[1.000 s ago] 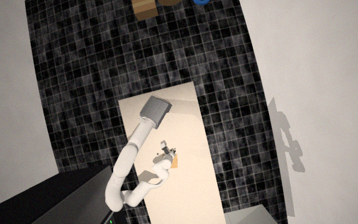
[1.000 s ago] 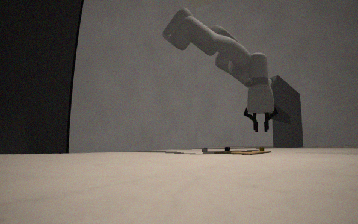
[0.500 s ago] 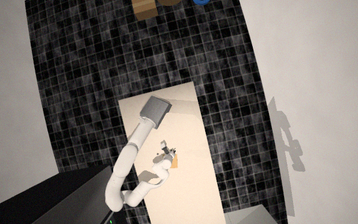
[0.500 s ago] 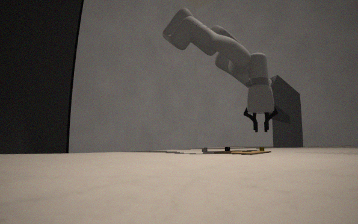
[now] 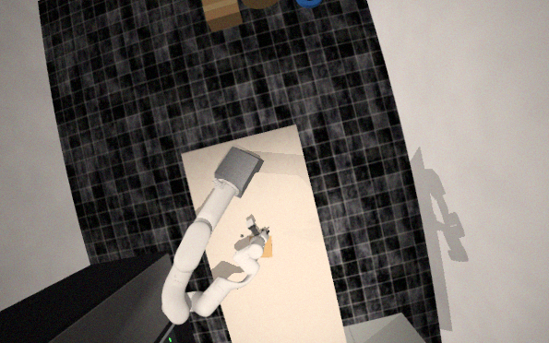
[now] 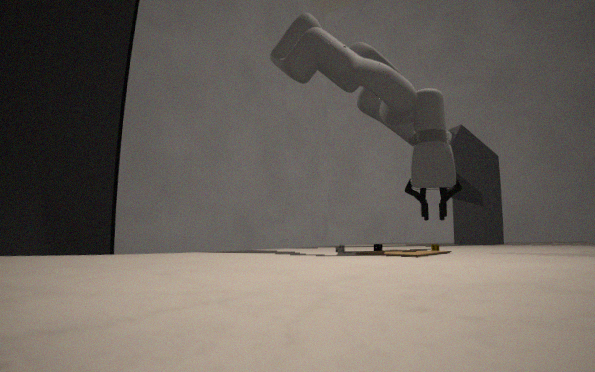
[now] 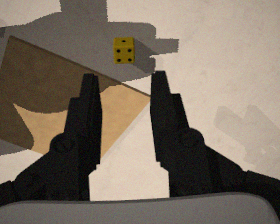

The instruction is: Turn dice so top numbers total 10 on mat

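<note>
A small yellow die (image 7: pixel 123 50) lies on the table in shadow, just past the edge of the tan mat (image 7: pixel 51 96); its top pips are large enough to count. My gripper (image 7: pixel 125 92) hangs high above this spot, fingers partly apart, with nothing between them. In the exterior view the gripper (image 6: pixel 432 217) is well above the yellow die (image 6: pixel 435 247) and the mat (image 6: pixel 412 253). A black die (image 6: pixel 377 247) and a grey die (image 6: pixel 340 248) sit further left; I cannot tell whether they are on the mat. From above, the arm hides most of the mat (image 5: pixel 268 249).
A grey box (image 5: pixel 239 168) stands at the arm's base on the far end of the beige table; it also shows in the low view (image 6: pixel 477 190). A dark cabinet (image 5: pixel 62 300) stands beside the table. The floor is dark tile.
</note>
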You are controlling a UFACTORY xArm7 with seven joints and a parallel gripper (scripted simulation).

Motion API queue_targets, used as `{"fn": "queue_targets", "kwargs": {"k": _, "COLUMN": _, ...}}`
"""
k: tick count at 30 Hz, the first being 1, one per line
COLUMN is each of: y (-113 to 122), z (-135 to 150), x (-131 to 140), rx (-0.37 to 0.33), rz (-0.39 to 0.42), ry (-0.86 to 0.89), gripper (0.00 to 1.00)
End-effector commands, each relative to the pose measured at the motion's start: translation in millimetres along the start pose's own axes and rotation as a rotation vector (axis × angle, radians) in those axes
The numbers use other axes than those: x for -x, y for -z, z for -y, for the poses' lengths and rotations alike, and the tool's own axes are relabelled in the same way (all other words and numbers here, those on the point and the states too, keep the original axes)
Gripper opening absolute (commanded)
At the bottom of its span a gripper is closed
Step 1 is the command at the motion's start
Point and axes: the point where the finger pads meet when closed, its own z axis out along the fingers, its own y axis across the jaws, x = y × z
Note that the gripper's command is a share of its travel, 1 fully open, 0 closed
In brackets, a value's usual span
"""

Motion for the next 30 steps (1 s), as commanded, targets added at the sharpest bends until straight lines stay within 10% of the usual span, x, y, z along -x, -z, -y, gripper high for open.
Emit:
{"fn": "queue_targets", "kwargs": {"k": 1, "y": -2, "z": -1, "x": 1, "rx": 0.002, "rz": 0.002, "ry": 0.003, "gripper": 0.31}}
{"fn": "queue_targets", "kwargs": {"k": 30, "y": -37, "z": 0, "x": 2, "rx": 0.002, "rz": 0.002, "ry": 0.003, "gripper": 0.31}}
